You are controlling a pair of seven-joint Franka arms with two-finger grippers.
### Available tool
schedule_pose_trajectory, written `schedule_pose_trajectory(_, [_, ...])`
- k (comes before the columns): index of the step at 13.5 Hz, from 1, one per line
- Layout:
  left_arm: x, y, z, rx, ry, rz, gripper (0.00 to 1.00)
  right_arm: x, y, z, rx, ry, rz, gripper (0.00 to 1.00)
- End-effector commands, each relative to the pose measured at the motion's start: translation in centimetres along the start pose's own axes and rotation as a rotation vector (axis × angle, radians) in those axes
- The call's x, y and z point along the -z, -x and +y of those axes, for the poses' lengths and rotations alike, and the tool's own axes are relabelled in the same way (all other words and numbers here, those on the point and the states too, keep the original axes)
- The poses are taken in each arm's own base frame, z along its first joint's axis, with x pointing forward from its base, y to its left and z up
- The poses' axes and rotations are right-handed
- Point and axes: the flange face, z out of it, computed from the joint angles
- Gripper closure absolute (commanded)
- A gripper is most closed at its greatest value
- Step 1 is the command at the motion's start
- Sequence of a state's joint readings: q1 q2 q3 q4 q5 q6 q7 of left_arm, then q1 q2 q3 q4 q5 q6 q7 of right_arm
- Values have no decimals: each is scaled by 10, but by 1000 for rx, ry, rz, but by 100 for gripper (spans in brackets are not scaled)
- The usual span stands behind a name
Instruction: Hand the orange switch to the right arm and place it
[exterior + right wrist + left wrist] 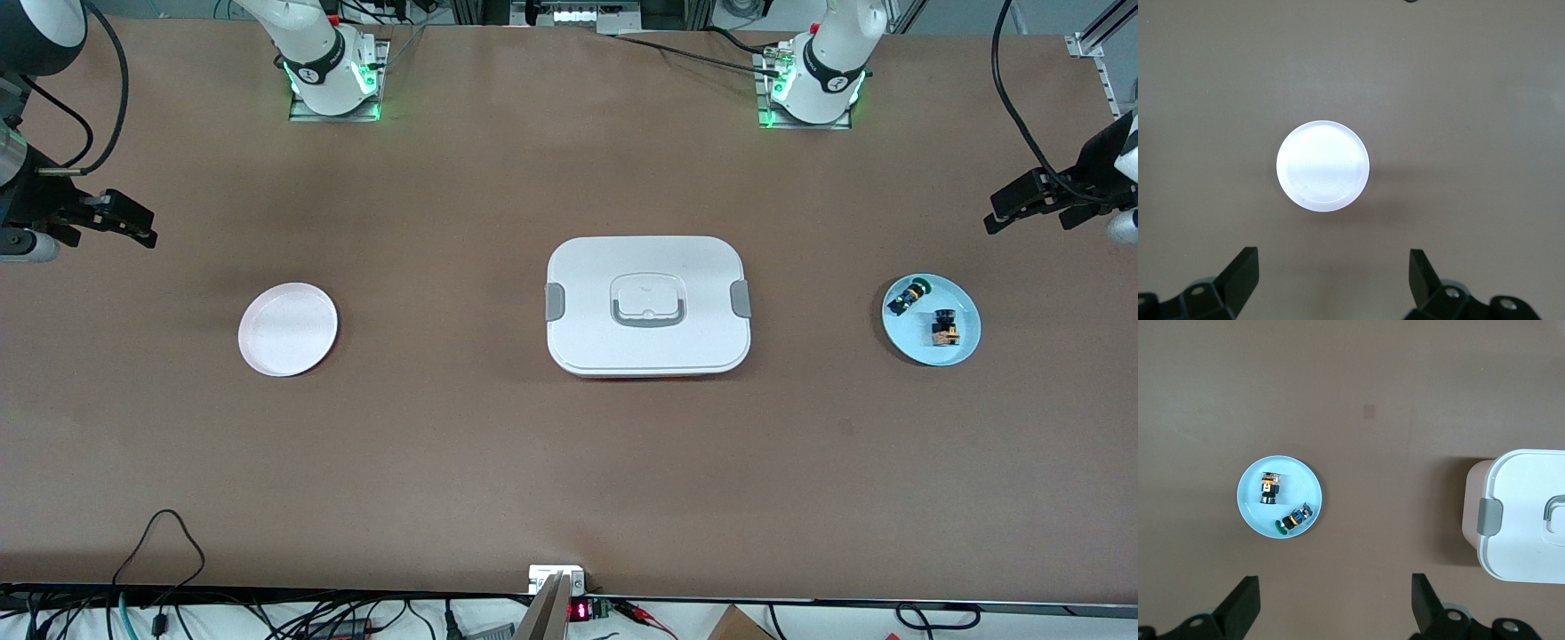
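The orange switch point(945, 328), a tiny black part with an orange band, lies on a light blue plate point(965, 345) toward the left arm's end of the table. It also shows in the left wrist view point(1270, 488) on that plate point(1300, 479). My left gripper point(1009, 210) hangs open and empty above the table, near the blue plate but not over it; its fingers point(1245, 603) stand wide apart. My right gripper point(132, 222) is open and empty, up over the right arm's end of the table; its fingers point(1243, 272) stand wide apart.
A black part with a green cap point(907, 295) shares the blue plate, farther from the front camera than the orange switch. A white lidded box point(647, 305) sits mid-table. An empty white plate point(288, 329) lies toward the right arm's end and shows in the right wrist view point(1323, 165).
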State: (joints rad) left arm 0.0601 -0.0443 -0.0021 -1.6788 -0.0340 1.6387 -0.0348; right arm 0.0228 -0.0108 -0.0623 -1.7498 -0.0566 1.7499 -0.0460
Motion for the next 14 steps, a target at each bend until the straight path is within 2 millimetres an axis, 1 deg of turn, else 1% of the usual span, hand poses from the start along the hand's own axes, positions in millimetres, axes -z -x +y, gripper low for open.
schedule_pose_trajectory(1, [6,-3,2,8,-20,-5,0,5,-1,1,13,-18,-6,0])
schedule_pose_trajectory(5, [3,-4,2,1,-22,-11,0,5,-1,1,13,-18,-7,0])
schedule_pose_trajectory(7, [-10,-5,1,-5,-23,-39,0,5,-1,1,13,-18,-7,0])
schedule_pose_trajectory(9, [-17,-6,0,-21,-25,-51,0,6,-2,1,13,-18,-4,0])
schedule_pose_trajectory(10, [-24,-9,-4,-97,-25,-63,0,6,-2,1,13,-17,-3,0])
schedule_pose_trajectory(12, [-51,-19,-18,-295,-21,-107,0,6,-2,0,14,-18,-2,0])
schedule_pose_trajectory(13, [-63,-22,-25,-352,-17,-109,0,6,-2,0,14,-18,-2,0])
schedule_pose_trajectory(14, [-80,-26,-33,-428,-9,-122,0,6,-2,0,14,-18,-4,0])
